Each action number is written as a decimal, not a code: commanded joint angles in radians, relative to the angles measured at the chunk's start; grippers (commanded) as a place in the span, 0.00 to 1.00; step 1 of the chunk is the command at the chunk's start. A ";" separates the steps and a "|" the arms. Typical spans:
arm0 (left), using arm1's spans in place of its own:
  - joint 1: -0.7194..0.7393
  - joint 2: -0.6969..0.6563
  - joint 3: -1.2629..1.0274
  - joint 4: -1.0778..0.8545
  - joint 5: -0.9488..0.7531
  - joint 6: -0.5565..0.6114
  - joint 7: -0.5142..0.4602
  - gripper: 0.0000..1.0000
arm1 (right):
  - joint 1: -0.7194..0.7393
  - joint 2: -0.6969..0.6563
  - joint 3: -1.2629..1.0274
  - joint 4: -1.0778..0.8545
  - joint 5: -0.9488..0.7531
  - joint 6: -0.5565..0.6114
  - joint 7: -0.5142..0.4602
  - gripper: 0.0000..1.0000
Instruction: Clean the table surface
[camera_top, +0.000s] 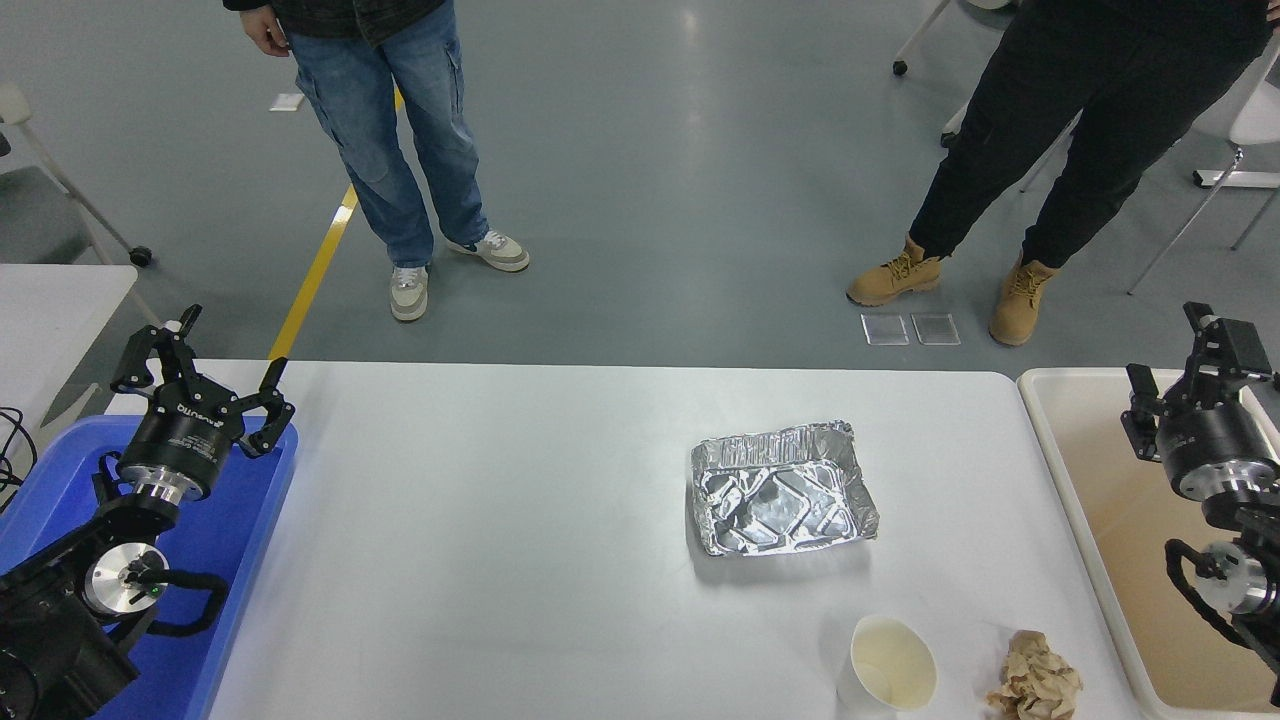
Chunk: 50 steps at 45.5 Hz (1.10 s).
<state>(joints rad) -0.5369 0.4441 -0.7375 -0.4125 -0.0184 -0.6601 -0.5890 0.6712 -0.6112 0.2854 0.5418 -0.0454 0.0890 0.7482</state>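
While the big plain white matte tabletop (480, 560) fills most of the head view, three bits of junk sit on its right half: a crumpled silver foil tray (782, 489) roughly mid-right, a white paper cup (888, 668) standing upright with its mouth facing up toward the camera near the front edge, and a scrunched brown paper ball (1036, 679) just beside the cup on its right. Left black gripper (202, 372) is parked over the blue plastic bin (235, 560) at the table's left end, fingers spread wide, holding nothing. Right black gripper (1180, 372) hangs above the beige plastic bin (1075, 480) at the right end, fingers apart too, nothing in them. Two people stand on the grey floor past the far edge, one in blue jeans (395, 130), one in tan boots (895, 278).
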 joint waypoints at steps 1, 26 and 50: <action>0.000 0.001 0.000 0.000 0.000 0.000 0.000 1.00 | 0.152 -0.153 -0.290 0.040 -0.045 0.060 -0.006 0.98; 0.000 -0.001 0.000 0.000 0.000 0.000 0.000 1.00 | 0.694 -0.208 -0.797 0.035 -0.657 0.227 -0.119 0.98; 0.000 -0.001 0.000 0.000 0.000 0.000 0.000 1.00 | 1.005 -0.167 -1.092 0.432 -1.126 0.307 -0.092 0.98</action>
<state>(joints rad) -0.5370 0.4443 -0.7377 -0.4123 -0.0186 -0.6602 -0.5891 1.5606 -0.7836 -0.7273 0.7587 -0.9721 0.3761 0.6515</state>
